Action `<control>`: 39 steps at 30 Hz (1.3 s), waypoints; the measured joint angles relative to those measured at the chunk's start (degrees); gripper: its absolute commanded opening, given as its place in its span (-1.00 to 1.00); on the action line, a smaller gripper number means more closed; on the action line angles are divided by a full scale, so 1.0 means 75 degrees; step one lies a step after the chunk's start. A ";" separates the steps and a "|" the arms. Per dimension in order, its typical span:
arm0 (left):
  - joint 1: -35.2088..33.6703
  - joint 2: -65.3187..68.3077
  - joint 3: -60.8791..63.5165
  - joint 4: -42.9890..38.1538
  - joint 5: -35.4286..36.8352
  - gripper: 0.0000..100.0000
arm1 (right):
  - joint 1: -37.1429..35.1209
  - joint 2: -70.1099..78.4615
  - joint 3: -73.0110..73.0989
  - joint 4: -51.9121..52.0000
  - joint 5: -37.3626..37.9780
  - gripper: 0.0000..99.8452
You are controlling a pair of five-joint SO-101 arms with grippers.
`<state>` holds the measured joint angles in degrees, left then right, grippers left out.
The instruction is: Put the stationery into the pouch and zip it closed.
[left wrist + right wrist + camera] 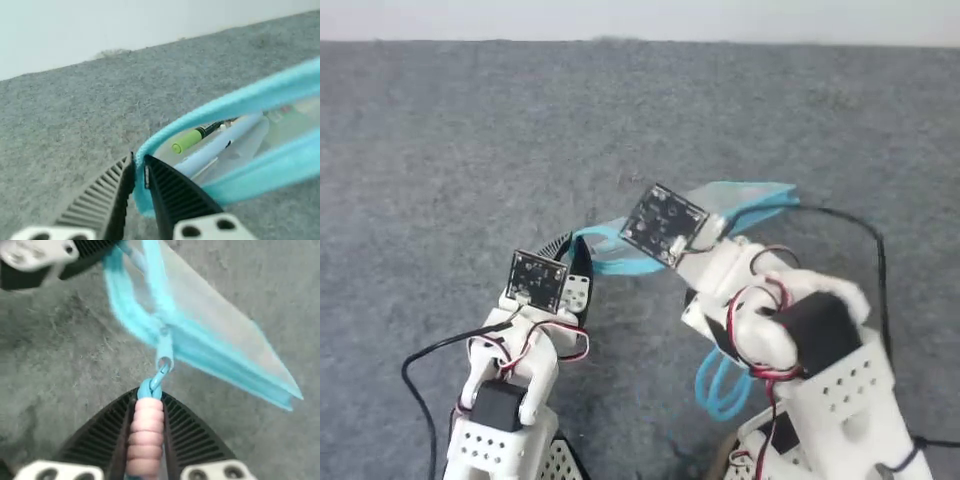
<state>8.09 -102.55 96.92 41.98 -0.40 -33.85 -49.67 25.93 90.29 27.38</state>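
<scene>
Between the two arms on the grey desk [470,130] lay the pouch [745,203], a translucent sleeve edged in pale blue, stretched out lengthwise from one arm to the other. Its contents were already aboard: a green-capped pen [192,140] and a pale blue pen [217,149] showed through the gaping mouth at the near end, lying side by side inside. The slider [164,334] sat partway along the zip, with the teeth joined beyond it and apart on the side toward the left arm [510,380]. That arm's jaws were clamped together on the blue trim at the pouch's end, pinning it as an anchor. The right arm [800,340] had its jaws shut on the pink ribbed pull [146,432], which hung from the slider by a small ring and a blue loop. So the filling looked done and the closing was the step in hand, roughly midway. The next move would call for a steady draw of the pull straight along the line of the zip toward the open end, while the left arm's grip held the fabric taut; a pull at an angle would likely buckle the soft trim or jam the slider.
</scene>
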 measured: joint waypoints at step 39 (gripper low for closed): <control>0.0293 -0.0012 0.0000 0.0105 0.0000 -0.97 | 0.0199 -0.3083 0.3059 -0.1383 0.1172 -0.46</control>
<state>10.29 -102.64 96.92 42.77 -0.40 -32.35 -72.79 48.88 79.91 36.18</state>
